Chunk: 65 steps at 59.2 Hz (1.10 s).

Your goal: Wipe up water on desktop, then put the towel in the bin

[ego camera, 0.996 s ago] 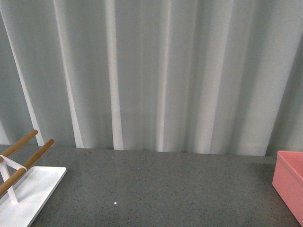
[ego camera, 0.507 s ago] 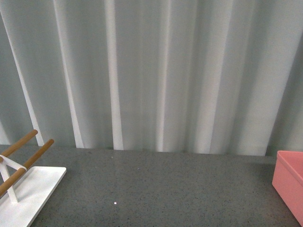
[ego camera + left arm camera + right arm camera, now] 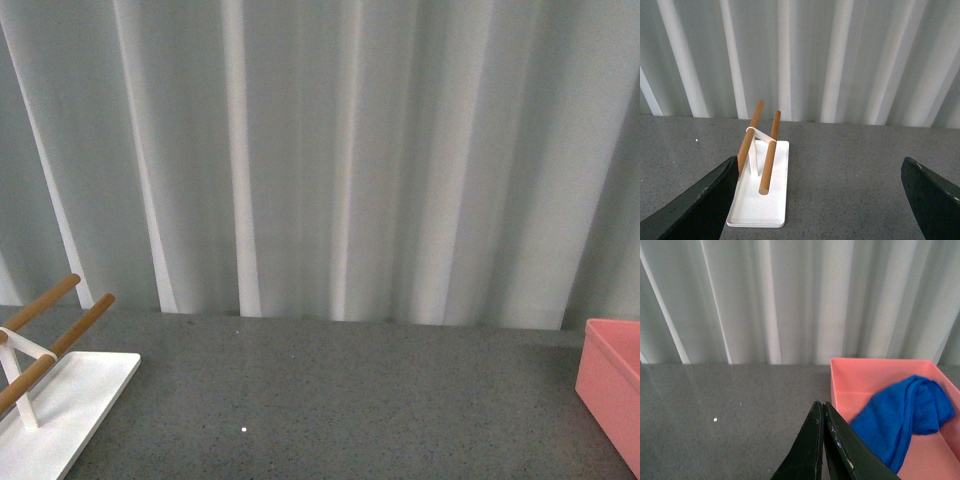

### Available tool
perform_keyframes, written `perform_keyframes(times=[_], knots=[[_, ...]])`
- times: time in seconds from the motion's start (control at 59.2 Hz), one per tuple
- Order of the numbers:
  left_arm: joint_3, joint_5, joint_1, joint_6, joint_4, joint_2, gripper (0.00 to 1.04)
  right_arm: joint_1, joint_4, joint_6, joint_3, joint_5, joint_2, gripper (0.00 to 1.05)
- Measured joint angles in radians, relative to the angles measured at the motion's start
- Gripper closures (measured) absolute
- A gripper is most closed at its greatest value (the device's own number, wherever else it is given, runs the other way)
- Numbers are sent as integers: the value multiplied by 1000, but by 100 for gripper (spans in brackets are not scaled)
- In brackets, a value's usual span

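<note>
fingers of the right end effector (image 3: 822, 412) pressed together, empty, above the worktop (image 3: 725, 405); beyond them towel (image 3: 902, 417) lies inside the pink bin (image 3: 840, 390). left end effector (image 3: 820, 200) spread wide before the white rack (image 3: 760, 200).

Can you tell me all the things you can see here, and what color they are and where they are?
desktop: one, dark grey with tiny white specks, under everything.
curtain: one, pale grey-white, hanging in folds behind the desktop.
rack: one, white flat base with two brown wooden bars, on the desktop's left side.
bin: one, salmon pink, on the desktop's right side.
towel: one, bright blue and fluffy, lying inside the bin.
left gripper: one, black, jaws wide apart, holding nothing, facing the rack.
right gripper: one, black, jaws pressed together, holding nothing, beside the bin.
</note>
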Motion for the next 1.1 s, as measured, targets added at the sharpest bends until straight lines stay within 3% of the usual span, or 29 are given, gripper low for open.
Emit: perform_keyframes(times=[0.321,0.844,1.097], knots=[[0,0,0,0,0,-1,7,0,-36,3,0,3,-64,101],[0,0,0,0,0,-1,7,0,-37,5,0,3,-64,5],[0,0,0,0,0,-1,7,0,-37,6,0,3,-64,7]])
